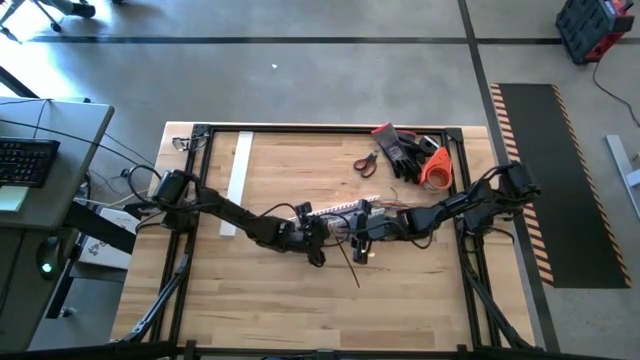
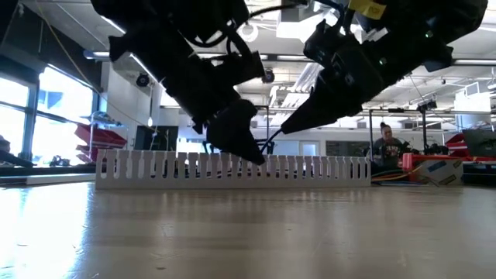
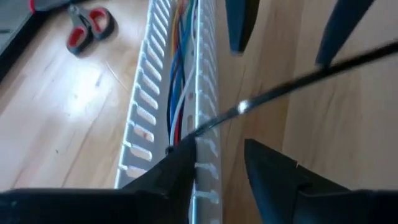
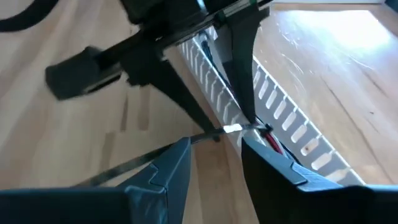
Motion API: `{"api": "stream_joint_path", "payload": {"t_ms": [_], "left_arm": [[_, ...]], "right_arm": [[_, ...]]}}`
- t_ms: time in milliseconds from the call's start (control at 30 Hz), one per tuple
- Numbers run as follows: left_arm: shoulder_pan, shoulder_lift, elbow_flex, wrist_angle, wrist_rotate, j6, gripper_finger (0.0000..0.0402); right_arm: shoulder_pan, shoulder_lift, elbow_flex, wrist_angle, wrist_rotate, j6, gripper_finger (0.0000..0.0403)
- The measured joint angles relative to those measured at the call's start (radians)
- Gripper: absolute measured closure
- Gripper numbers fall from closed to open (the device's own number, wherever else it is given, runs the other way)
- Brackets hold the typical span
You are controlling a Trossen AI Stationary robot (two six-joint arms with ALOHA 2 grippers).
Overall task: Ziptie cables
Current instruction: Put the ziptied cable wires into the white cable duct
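A long white comb-toothed duct (image 1: 335,209) lies on the wooden table (image 1: 260,300) at mid-table. The cables (image 3: 178,81), blue, orange, white and red, run inside it. A black ziptie (image 3: 283,92) goes through a slot in the duct's wall, and its free end (image 1: 353,264) points toward the near edge. My left gripper (image 3: 217,152) is open, slanting down at the duct where the ziptie goes through. My right gripper (image 4: 214,146) faces it from the right, open, and the ziptie (image 4: 124,165) crosses in front of its fingers. My left gripper has one fingertip (image 3: 185,149) at the duct's wall, at the slot where the ziptie goes through. I cannot tell whether it touches the wall or the ziptie. My right gripper has the ziptie lying across its fingertips (image 4: 184,144). Whether they touch it cannot be told.
A flat white strip (image 1: 240,180) lies at the far left of the table. Red-handled scissors (image 1: 365,161), dark gloves (image 1: 402,150) and an orange tape roll (image 1: 436,170) lie at the far right. A black frame (image 1: 330,129) borders the table.
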Motion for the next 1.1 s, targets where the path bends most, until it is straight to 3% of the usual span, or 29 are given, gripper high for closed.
{"api": "stream_joint_path", "payload": {"t_ms": [467,633,833,1100], "left_arm": [[0.001,0.014,0.0,0.017,0.028,0.035,0.0396],[-0.019,0.014,-0.001,0.015,0.011,0.052,0.0397],[-0.022,0.014,-0.001,0.015,0.005,0.058,0.04],[-0.022,0.014,-0.001,0.018,0.004,0.059,0.04]], "right_arm": [[0.005,0.0,0.0,-0.009,-0.009,-0.035,0.0274],[0.0,0.023,0.0,0.015,-0.055,-0.039,0.028],[-0.002,0.091,0.001,0.112,-0.051,0.054,0.0311],[-0.002,0.152,0.001,0.184,-0.051,0.065,0.0318]]}}
